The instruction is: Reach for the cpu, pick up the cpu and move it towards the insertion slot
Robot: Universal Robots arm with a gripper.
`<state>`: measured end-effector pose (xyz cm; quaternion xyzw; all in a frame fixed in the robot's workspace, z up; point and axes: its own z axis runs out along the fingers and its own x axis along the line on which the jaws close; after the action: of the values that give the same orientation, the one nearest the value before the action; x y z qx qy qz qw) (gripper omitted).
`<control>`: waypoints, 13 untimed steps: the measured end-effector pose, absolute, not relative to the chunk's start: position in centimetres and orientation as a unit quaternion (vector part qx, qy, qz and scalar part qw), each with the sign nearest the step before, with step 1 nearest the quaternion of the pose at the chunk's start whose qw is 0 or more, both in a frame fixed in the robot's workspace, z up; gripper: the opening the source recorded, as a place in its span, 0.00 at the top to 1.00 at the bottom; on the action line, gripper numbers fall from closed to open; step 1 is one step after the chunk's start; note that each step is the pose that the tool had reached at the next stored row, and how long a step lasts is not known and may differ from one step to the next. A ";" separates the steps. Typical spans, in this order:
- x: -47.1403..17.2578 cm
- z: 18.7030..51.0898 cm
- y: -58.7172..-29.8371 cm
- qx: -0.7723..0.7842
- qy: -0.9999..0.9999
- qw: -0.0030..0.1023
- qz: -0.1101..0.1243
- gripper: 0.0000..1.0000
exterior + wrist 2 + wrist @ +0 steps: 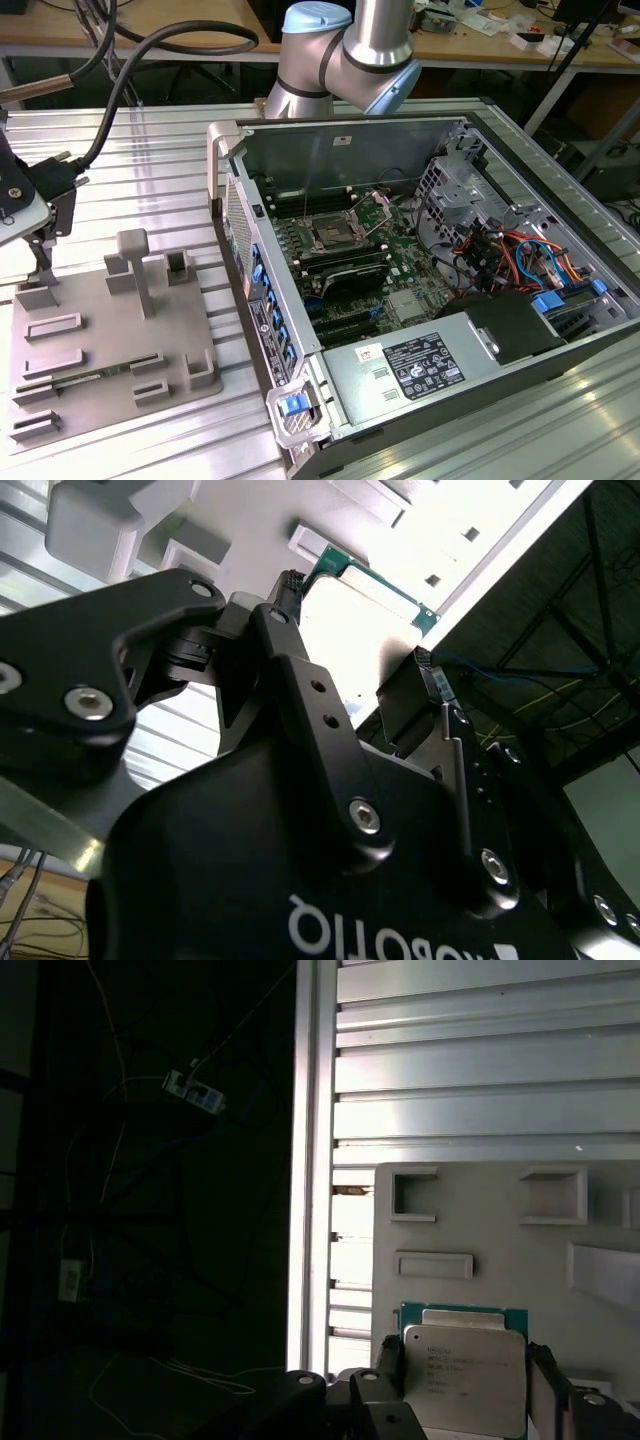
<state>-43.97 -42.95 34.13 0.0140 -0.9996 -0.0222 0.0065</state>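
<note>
First wrist view shows the gripper [462, 1360] clamped on the chip [465, 1388], with a finger against each of two opposite edges. The reach looks done and the grasp made, though I cannot tell whether the chip has left the gray plate [480, 1250]. It sits squarely between the fingertips, near the plate's edge by the table [450, 1090] rim. Seen in the exterior view, the gripper hangs over the plate's corner at the exterior view's left, well apart from the socket [330, 237] inside the computer case [340, 160], so the carry is not yet made.
</note>
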 end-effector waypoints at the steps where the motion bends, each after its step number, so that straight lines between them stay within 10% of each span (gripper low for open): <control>1: -44.0 34.1 -43.0 0.014 -1.000 0.006 -0.022 0.45; 13: -43.9 34.5 -43.0 0.014 -1.000 0.007 -0.022 0.45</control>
<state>-43.94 -42.95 34.49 0.0140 -0.9996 -0.0222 0.0065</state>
